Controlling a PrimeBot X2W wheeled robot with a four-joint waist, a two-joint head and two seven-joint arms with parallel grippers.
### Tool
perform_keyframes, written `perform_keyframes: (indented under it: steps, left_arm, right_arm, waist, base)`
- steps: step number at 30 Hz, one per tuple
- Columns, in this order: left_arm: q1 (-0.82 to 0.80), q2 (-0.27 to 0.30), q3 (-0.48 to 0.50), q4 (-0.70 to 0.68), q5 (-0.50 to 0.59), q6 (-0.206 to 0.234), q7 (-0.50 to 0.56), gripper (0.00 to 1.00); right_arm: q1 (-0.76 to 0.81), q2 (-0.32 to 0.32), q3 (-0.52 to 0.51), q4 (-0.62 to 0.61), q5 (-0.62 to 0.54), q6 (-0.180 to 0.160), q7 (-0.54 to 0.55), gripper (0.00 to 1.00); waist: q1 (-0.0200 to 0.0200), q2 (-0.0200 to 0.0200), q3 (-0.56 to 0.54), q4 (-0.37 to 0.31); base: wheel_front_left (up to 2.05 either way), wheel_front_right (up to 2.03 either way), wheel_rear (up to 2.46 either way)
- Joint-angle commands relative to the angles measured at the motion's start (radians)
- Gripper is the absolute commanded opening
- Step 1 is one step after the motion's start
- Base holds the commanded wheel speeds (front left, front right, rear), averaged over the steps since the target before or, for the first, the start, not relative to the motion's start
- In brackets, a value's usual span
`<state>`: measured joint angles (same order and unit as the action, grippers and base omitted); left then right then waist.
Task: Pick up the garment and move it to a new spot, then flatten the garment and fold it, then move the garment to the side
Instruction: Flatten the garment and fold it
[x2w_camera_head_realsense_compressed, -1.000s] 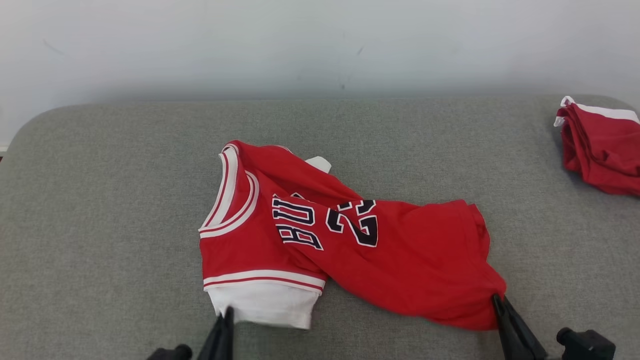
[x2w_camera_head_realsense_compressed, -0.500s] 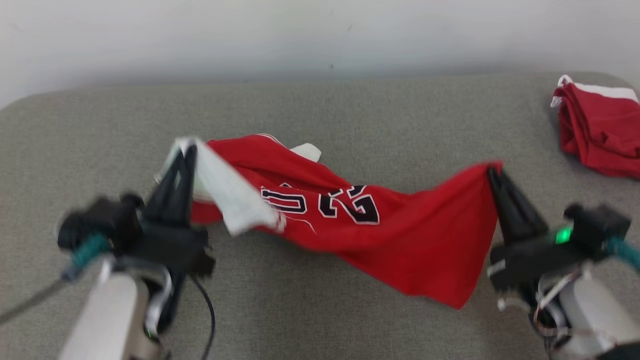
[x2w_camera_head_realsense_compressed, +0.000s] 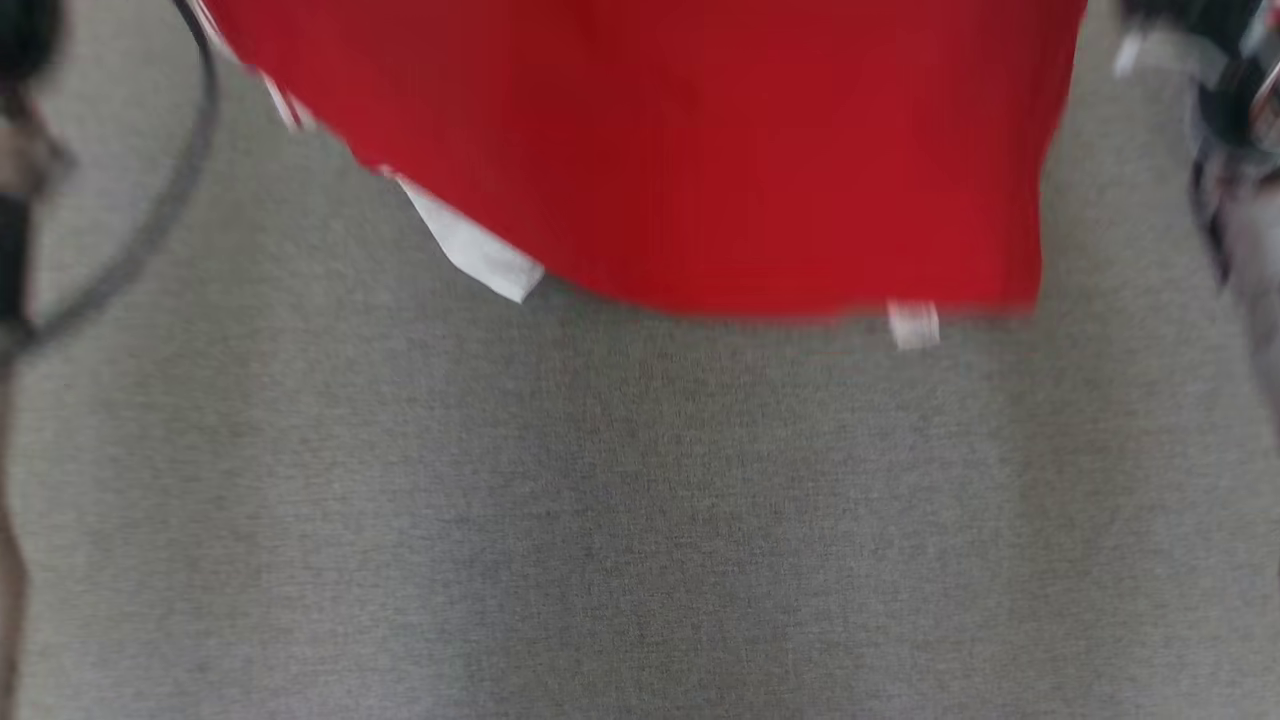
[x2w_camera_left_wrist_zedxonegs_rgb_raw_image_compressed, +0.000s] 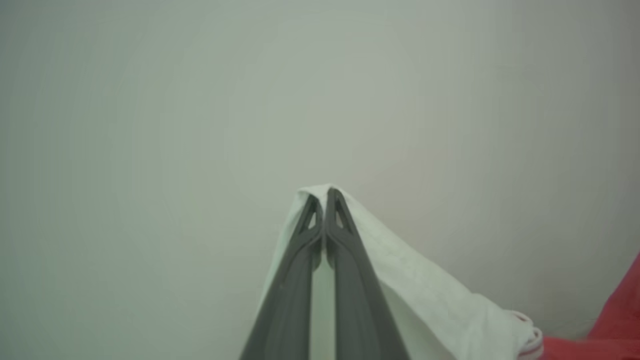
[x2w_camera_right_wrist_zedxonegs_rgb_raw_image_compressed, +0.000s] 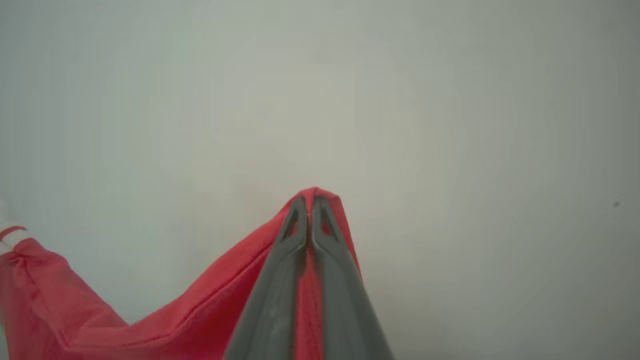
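Note:
The garment (x2w_camera_head_realsense_compressed: 660, 150) is a red jersey with white trim. It hangs spread in the air across the top of the head view, its lower hem above the grey surface (x2w_camera_head_realsense_compressed: 640, 520). My left gripper (x2w_camera_left_wrist_zedxonegs_rgb_raw_image_compressed: 324, 192) is shut on a white part of the garment (x2w_camera_left_wrist_zedxonegs_rgb_raw_image_compressed: 430, 295), held up against a pale wall. My right gripper (x2w_camera_right_wrist_zedxonegs_rgb_raw_image_compressed: 311, 200) is shut on a red edge of the garment (x2w_camera_right_wrist_zedxonegs_rgb_raw_image_compressed: 210, 310), also raised before the wall. In the head view, blurred parts of the left arm (x2w_camera_head_realsense_compressed: 20, 170) and right arm (x2w_camera_head_realsense_compressed: 1235, 110) show at the side edges.
A dark cable (x2w_camera_head_realsense_compressed: 170, 200) loops down beside the left arm. Grey fabric surface spreads below the hanging jersey. A pale wall (x2w_camera_left_wrist_zedxonegs_rgb_raw_image_compressed: 200, 100) is behind both grippers.
Both grippers have risen with the garment, lifting it off the surface until it hangs spread between them. The head camera has tilted down, so the whole picture has shifted.

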<state>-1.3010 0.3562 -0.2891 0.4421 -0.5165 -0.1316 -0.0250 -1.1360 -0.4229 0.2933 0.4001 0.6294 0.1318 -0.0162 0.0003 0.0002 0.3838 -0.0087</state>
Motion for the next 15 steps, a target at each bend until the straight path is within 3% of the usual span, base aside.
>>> perform_keyframes:
  steps: [1, 7, 15]
  left_arm:
    - [-0.093, 0.003, -0.010, 0.051, -0.003, 0.003, -0.006, 0.00]
    - [-0.451, -0.014, -0.053, 0.251, -0.004, 0.002, -0.048, 0.00]
    - [-0.709, -0.039, -0.087, 0.392, 0.012, 0.002, -0.118, 0.00]
  right_arm:
    - [-0.098, 0.012, 0.006, 0.043, 0.010, -0.003, 0.008, 0.00]
    - [-0.461, 0.031, 0.050, 0.219, 0.010, -0.003, 0.021, 0.00]
    - [-0.708, 0.021, 0.102, 0.355, -0.018, -0.003, 0.009, 0.00]
  waist:
    - [-0.0003, -0.0002, 0.137, -0.026]
    - [-0.0003, -0.0002, 0.222, -0.031]
    - [-0.0003, -0.0002, 0.242, -0.019]
  base:
    - [0.00, 0.00, 0.00]
    - [0.00, 0.00, 0.00]
    - [0.00, 0.00, 0.00]
